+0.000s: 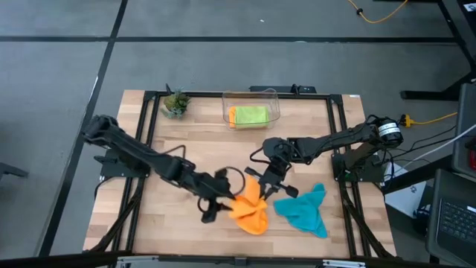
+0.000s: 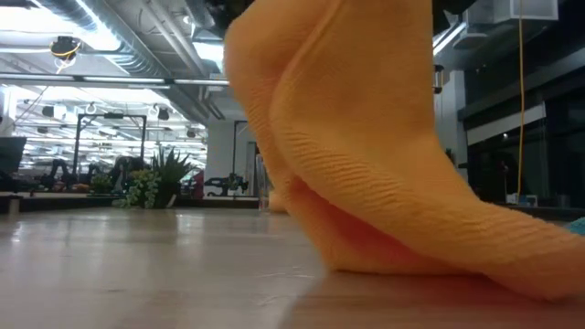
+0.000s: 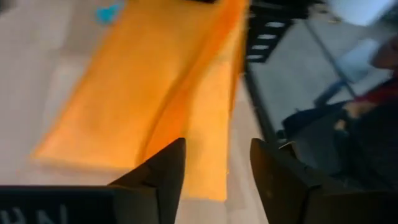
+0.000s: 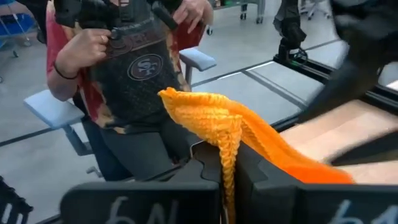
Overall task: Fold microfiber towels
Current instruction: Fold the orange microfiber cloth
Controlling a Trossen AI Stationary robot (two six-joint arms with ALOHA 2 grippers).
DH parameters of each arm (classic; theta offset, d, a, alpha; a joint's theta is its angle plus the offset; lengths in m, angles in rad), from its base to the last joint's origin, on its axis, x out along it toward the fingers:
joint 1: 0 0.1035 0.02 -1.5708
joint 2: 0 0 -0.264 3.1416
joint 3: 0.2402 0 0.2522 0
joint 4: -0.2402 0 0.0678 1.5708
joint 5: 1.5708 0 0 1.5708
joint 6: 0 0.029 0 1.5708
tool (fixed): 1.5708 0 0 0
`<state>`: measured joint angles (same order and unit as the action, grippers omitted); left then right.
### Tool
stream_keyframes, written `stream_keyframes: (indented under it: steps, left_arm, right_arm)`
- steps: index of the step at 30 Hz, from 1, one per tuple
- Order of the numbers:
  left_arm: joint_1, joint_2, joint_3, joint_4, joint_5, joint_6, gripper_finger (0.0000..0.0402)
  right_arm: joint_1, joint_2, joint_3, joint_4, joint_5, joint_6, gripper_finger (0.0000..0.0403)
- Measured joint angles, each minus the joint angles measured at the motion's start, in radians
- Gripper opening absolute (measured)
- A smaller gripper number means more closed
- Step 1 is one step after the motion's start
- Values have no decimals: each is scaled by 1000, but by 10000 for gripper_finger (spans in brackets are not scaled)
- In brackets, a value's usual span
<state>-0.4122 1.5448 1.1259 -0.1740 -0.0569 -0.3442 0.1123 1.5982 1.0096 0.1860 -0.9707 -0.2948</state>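
From above, the wooden surface fills the middle of the frame. The orange towel lies bunched at lower centre, one corner lifted toward the right claw, which is pinched closed on that raised edge. The left claw sits just left of the towel about midway up its side, fingers parted, gripping nothing. The teal towel lies crumpled just to the right of the orange one. At upper centre a clear plastic bin holds the lime green towel, and a small potted plant stands to its left.

At surface level, the orange towel rises like a tent across the centre and right of the frame, its foot resting on the wood; the plant shows far off at left.

From the left wrist, the two dark fingers stand apart with the orange towel spread beyond them.

From the right wrist, the orange towel is clamped between the closed fingers and drapes off to the right. A person sits beyond the surface at upper left.
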Motion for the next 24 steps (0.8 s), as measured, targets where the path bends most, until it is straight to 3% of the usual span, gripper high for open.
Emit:
stream_keyframes:
  steps: [9,14,17,24]
  left_arm:
    - [2,204,0,69,74,33,193]
    - [-2,232,0,69,133,-24,195]
    - [-1,222,0,50,97,-32,196]
    - [39,206,0,58,66,-47,196]
  right_arm:
    - [0,0,0,-25,-7,4,8]
    - [0,0,0,-37,-8,5,8]
    - [0,0,0,-50,-14,5,8]
    - [11,1,0,-52,-183,-34,8]
